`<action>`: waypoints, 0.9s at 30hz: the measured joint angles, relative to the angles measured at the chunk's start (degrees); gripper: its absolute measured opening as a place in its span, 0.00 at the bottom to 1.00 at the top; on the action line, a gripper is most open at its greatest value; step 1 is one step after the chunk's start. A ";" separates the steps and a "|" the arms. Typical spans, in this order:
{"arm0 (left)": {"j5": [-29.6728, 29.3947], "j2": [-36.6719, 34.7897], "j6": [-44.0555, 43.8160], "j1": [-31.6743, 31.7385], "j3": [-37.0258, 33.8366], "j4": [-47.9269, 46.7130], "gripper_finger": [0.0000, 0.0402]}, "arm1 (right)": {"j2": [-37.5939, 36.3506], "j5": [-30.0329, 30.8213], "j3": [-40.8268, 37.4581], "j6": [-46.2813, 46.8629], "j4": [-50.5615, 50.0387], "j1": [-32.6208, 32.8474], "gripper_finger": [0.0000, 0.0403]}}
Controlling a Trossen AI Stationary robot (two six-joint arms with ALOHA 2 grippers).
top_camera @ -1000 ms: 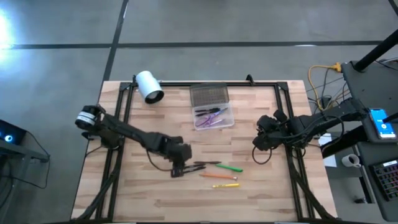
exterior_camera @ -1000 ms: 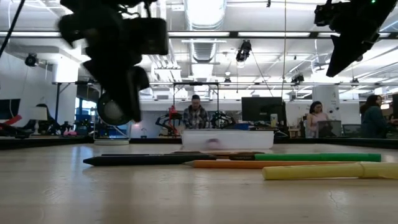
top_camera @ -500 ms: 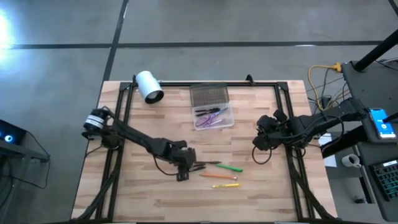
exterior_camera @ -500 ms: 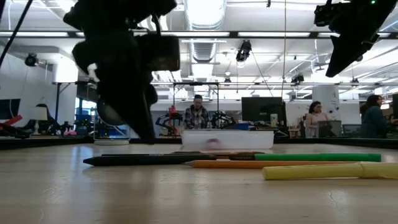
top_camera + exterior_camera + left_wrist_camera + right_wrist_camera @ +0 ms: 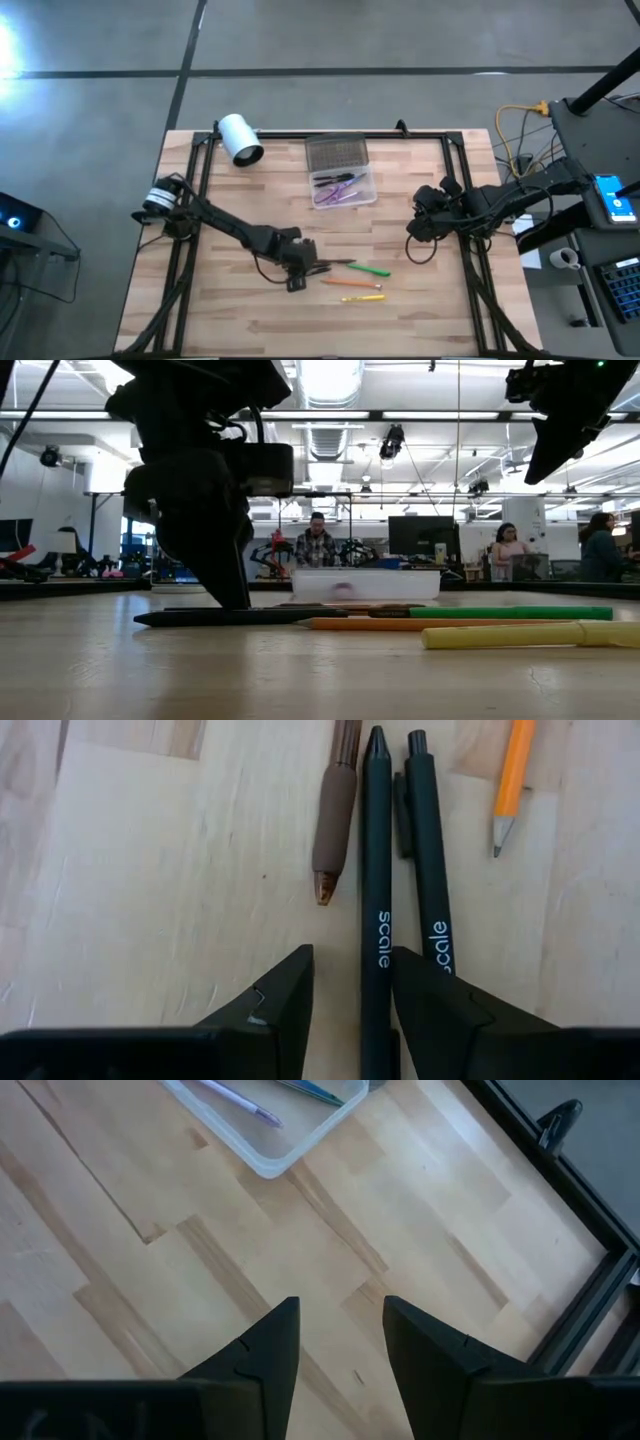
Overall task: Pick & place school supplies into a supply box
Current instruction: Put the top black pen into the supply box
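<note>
My left gripper [image 5: 297,274] is open and low over the left ends of two black pens [image 5: 325,266]. In the left wrist view its fingers [image 5: 350,1005] straddle one black pen [image 5: 376,910]; the second black pen [image 5: 430,870] runs under one finger, and a brown pen [image 5: 335,815] lies beside them. A green pen [image 5: 371,270], an orange pencil [image 5: 350,283] and a yellow pen [image 5: 363,297] lie on the table nearby. The clear supply box [image 5: 345,187], its grey lid [image 5: 337,154] open, holds purple and dark items. My right gripper [image 5: 418,224] is open and empty over the table's right side. My left gripper comes from above, pointing down, its fingers either side of the black pen's barrel [image 5: 377,945] near its left end. One finger [image 5: 425,1010] stands close against that pen and over the second black pen; whether it touches either, I cannot tell. Both pens lie flat on the table.
A white cylinder roll [image 5: 240,138] lies at the far left corner. A black frame [image 5: 330,133] runs along the table's edges. People stand in the room beyond the far edge [image 5: 316,545]. The box's corner shows in the right wrist view [image 5: 270,1140].
My left gripper has gone down and a little toward the table's right and near edges, until its fingertips reach the table at the black pens' left ends. The pens have kept their places.
</note>
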 joint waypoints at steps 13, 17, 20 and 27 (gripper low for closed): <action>-1.05 2.34 -0.04 0.07 0.37 -0.84 0.03 | 0.00 0.04 -0.32 -0.56 -0.22 0.00 0.34; -0.87 2.02 -0.07 0.10 1.59 -2.69 0.04 | 0.00 0.02 -0.37 -0.57 -0.37 0.00 0.34; -0.33 0.87 0.22 0.60 3.03 -5.60 0.03 | 0.00 0.02 -0.37 -0.70 -0.42 0.00 0.34; -1.53 -4.31 2.16 4.32 7.08 -13.69 0.03 | -0.03 0.18 -0.37 -2.29 -0.42 -0.01 0.34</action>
